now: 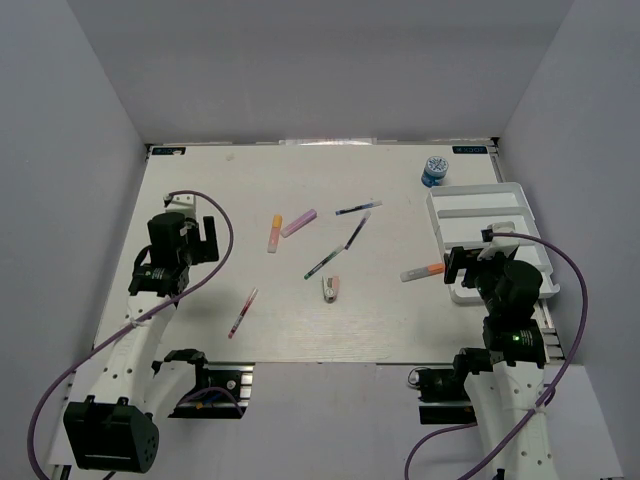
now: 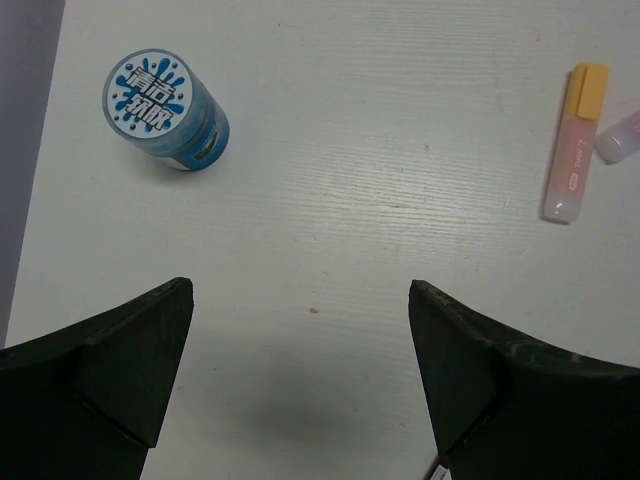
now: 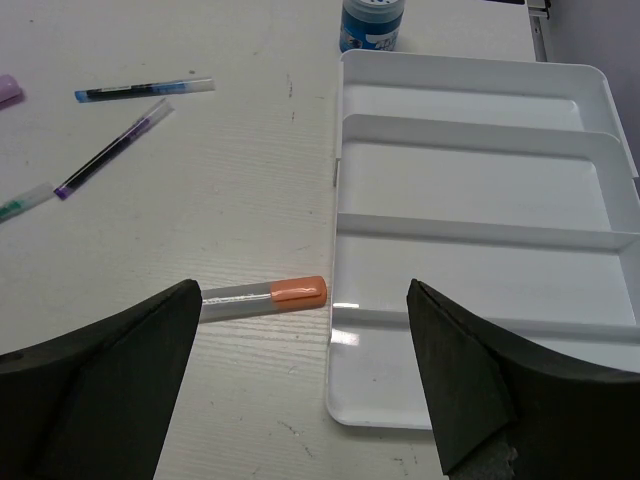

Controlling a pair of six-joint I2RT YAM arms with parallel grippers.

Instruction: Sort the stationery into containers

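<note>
Highlighter (image 3: 265,294) beside the tray (image 3: 480,70) has one end hidden behind right jaws.

From above and behind, one camera sees my whole bench (image 1: 300,320). My right wrist camera, close and facing forward, shares the white tray (image 3: 480,125) with it; my left's looks well left of that.

Bright, even light from above, soft shadows.
The white table (image 1: 300,325) is well lit and a bit washed out. A small shiny spot glints on the tray (image 3: 345,336) at its left rim. The left gripper (image 2: 300,290) and right gripper (image 3: 300,288) look dark and fuzzy up close, and a faint grey shadow lies under the left one.
</note>
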